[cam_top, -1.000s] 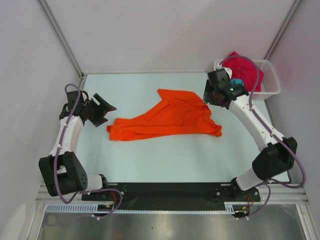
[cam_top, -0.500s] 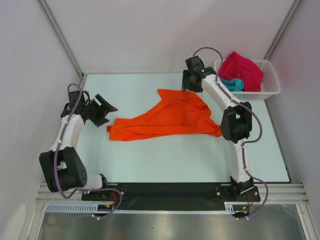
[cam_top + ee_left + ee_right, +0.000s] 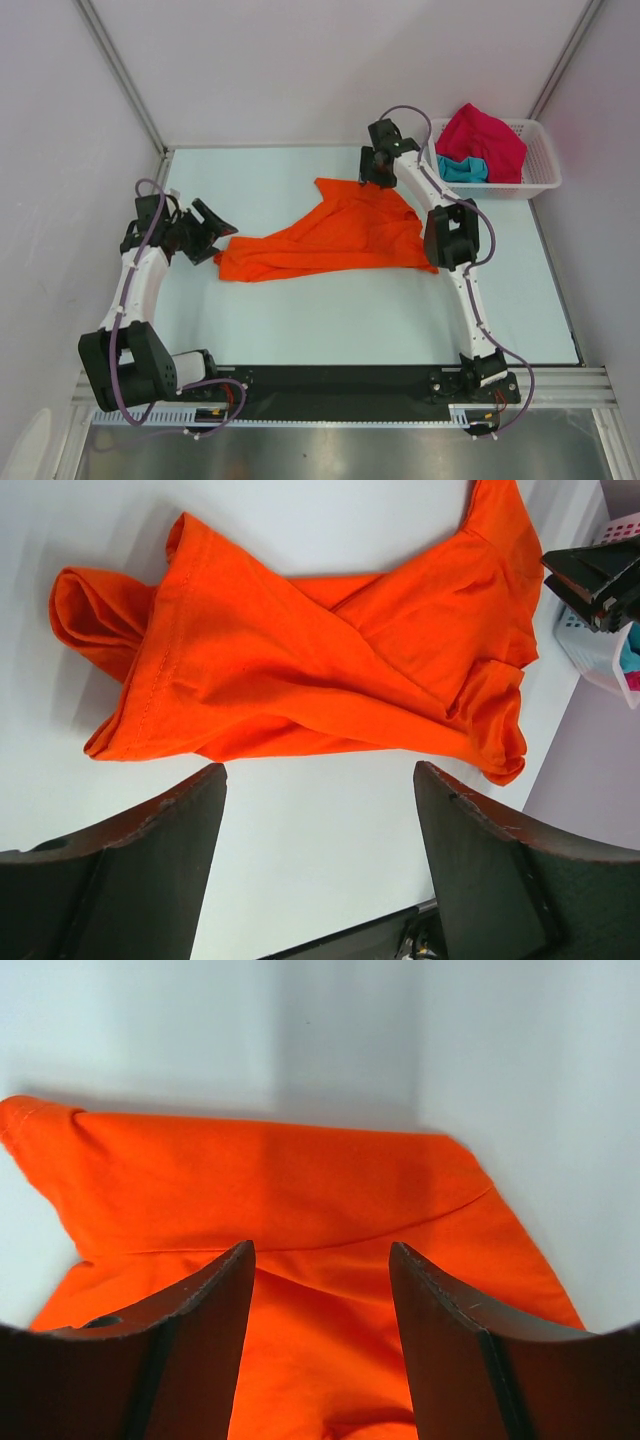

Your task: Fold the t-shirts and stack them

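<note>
A bright orange t-shirt (image 3: pixel 330 236) lies crumpled in the middle of the table; it also shows in the left wrist view (image 3: pixel 320 650) and the right wrist view (image 3: pixel 290 1220). My left gripper (image 3: pixel 212 232) is open and empty just left of the shirt's left end. My right gripper (image 3: pixel 372 172) is open and empty above the shirt's far edge, jaws either side of the cloth without holding it. A crimson-pink t-shirt (image 3: pixel 483 137) and a teal one (image 3: pixel 462 168) lie in the white basket (image 3: pixel 540 170).
The basket stands at the table's far right corner and shows at the right edge of the left wrist view (image 3: pixel 592 640). White walls close in the back and sides. The black rail (image 3: pixel 340 380) runs along the near edge.
My right arm swung left from beside the basket to the orange shirt's far edge. My left gripper shifted slightly toward the shirt's left end. The shirt has not moved.
</note>
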Robot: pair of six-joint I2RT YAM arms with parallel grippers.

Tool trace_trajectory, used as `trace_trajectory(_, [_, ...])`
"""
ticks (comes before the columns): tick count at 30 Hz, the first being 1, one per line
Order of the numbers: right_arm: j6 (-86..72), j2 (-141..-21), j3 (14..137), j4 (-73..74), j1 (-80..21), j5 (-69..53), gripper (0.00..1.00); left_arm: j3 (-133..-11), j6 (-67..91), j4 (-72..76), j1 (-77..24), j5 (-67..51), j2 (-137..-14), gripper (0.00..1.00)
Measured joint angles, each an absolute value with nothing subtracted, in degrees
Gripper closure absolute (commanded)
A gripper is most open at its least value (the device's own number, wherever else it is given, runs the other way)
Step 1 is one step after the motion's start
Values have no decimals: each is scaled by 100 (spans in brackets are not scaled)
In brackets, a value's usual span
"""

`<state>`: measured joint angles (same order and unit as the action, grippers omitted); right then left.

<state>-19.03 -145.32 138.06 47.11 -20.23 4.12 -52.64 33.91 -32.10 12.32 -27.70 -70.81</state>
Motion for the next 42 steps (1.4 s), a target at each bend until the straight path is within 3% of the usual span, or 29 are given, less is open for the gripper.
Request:
trace_trajectory(14, [-1981,-14916,13793,4423,-1769,10,41,-5205,3295,-3280,1232,-2781,-7070,19])
trace_trajectory(16, [-1984,-14927,13812,4353,-1758,-54,57,-5205,3293,-3293,1232,-2781,-7070,19])
trace_trajectory(18, [-1999,-14951,13812,4329,-1752,-95,100,-5205,3293,-3308,1232,-2781,-7070,20])
trace_trajectory(23, [-1990,-14932,13620,4169,-1745,-196,100,-5205,3293,-3330,1232,-2775,-7070,20])
trace_trajectory(33, [-1763,-13594,11548,3503,-2202,613,100,-5131,3293,-3275,1232,-2773,-7120,20])
trace_trajectory(40, [-1643,-13266,11793,3592,-2467,908,100,-5033,3284,-3221,1232,-2783,-7148,20])
trace_trajectory(41, [-1636,-13325,11994,3684,-2447,941,95,-5019,3275,-3223,1232,-2786,-7148,20])
trace_trajectory(42, [-1625,-13404,12258,3787,-2418,974,83,-5011,3260,-3221,1232,-2786,-7148,20])
